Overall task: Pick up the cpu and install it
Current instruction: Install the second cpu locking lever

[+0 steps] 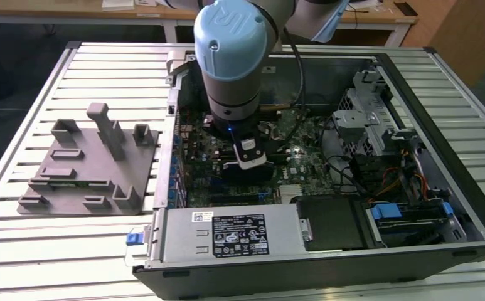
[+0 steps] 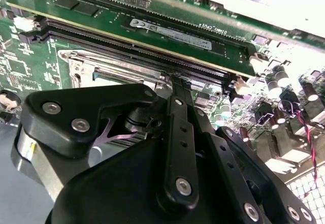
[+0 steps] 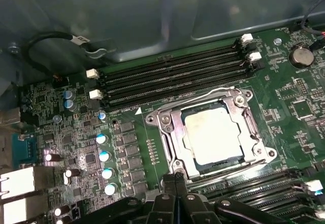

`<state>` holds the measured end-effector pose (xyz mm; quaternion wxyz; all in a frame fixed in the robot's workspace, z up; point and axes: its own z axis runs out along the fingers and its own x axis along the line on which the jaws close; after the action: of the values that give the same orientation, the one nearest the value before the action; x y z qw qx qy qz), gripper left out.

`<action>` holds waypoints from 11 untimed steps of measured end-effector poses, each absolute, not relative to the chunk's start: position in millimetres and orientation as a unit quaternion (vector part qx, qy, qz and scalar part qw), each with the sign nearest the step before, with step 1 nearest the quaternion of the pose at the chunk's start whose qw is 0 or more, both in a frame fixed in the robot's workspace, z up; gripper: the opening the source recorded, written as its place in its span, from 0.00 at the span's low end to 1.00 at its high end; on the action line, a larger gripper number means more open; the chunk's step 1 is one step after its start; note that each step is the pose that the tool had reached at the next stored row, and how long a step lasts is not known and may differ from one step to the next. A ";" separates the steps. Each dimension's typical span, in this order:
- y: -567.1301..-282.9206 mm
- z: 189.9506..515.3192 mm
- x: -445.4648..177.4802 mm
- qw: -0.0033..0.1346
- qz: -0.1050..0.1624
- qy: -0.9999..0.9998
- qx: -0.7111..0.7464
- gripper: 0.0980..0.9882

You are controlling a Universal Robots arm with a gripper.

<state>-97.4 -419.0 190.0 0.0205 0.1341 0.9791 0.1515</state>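
Gripper point(image 3: 177, 179) fingers, we see, are pressed together and hold nothing, hovering low over the motherboard point(image 1: 309, 160) inside the open computer case point(image 1: 443, 182). We find the cpu point(image 3: 212, 135) seated flat in its metal socket frame point(image 3: 167, 132), just beside the fingertips.

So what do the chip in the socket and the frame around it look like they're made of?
The cpu looks metal-topped: a pale, dull silver face with a soft sheen. The socket frame around it looks like bright bare steel, judging by its sharp glints. Both are guesses from the surface alone.
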 end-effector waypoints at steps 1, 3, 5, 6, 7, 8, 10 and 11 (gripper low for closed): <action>-418.7 189.1 -97.7 0.021 0.152 0.979 0.134 0.01; -418.5 187.7 -98.3 0.020 0.151 0.979 0.134 0.01; -418.5 187.7 -98.4 0.020 0.151 0.979 0.134 0.01; -418.5 187.8 -98.4 0.020 0.151 0.979 0.134 0.01; -418.4 188.7 -98.4 0.021 0.151 0.979 0.134 0.01; -418.3 190.4 -98.3 0.021 0.151 0.979 0.134 0.01; -418.4 196.2 -98.4 0.021 0.150 0.979 0.134 0.01; -418.4 198.9 -98.4 0.021 0.150 0.979 0.134 0.01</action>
<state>-98.4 -418.4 198.9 0.0213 0.1342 0.9793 0.1503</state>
